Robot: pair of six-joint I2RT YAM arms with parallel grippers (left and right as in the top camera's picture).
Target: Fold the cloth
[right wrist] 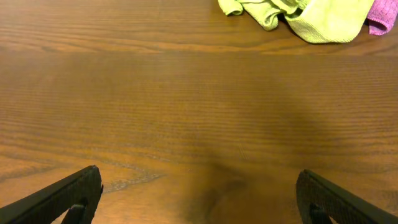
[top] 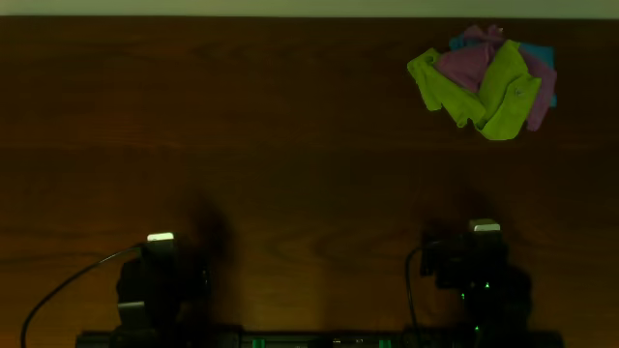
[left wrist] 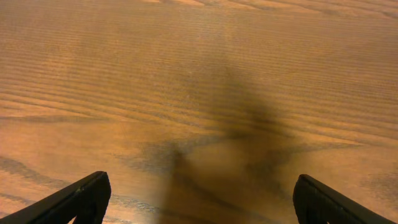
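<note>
Overhead, a crumpled lime-green, purple and blue cloth heap (top: 488,82) is lying at the far right of the dark wooden table (top: 242,126). Left wrist view: the left gripper (left wrist: 199,199) is hovering, fingers spread, over bare wood. Right wrist view: the right gripper (right wrist: 199,193) is gaping wide too, the heap's green edge lying far ahead.

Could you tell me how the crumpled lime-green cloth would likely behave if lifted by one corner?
The crumpled lime-green cloth looks soft and floppy, so it would probably drape. It overlaps the purple cloth, which may drag along.
</note>
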